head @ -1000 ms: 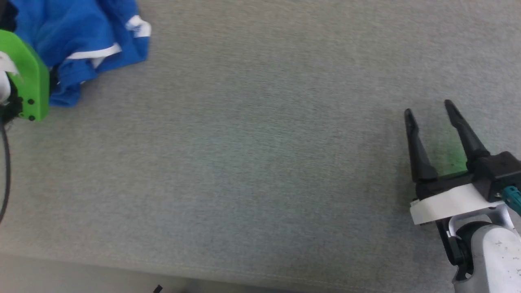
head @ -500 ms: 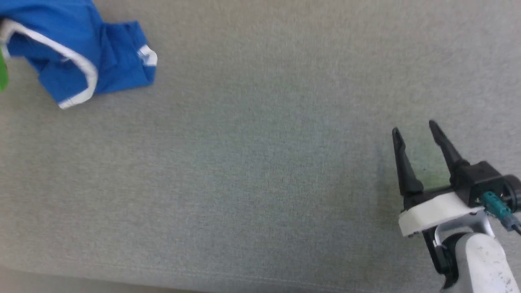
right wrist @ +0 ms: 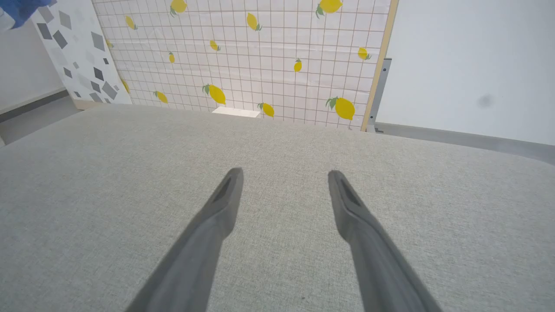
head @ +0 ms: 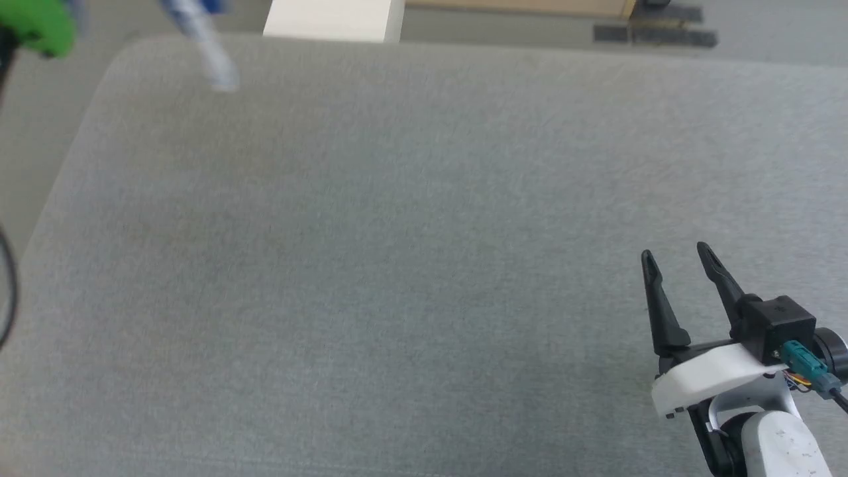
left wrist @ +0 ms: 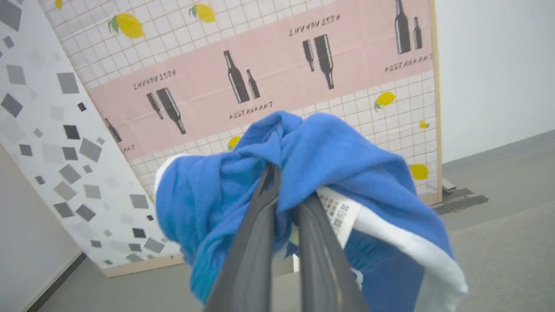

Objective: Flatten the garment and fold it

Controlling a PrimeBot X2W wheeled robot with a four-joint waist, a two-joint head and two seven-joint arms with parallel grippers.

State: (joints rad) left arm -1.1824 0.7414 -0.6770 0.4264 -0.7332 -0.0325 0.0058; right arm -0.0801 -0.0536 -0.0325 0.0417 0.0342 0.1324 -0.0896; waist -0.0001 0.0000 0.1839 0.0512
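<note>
Grey tabletop point(head: 397, 265) lies bare; the left gripper point(left wrist: 287, 188) pinches the garment point(left wrist: 347, 156) tight, bunched and aloft over the far left corner. Right gripper point(head: 676, 252) gapes wide, empty, near right. Best lower the bundle mid-table so it can catch a free edge.

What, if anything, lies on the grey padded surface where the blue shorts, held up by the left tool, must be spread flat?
Nothing visible does. The shorts hang clamped in the left tool. Nothing lies on the grey surface; the open right tool is over its near right part.
</note>
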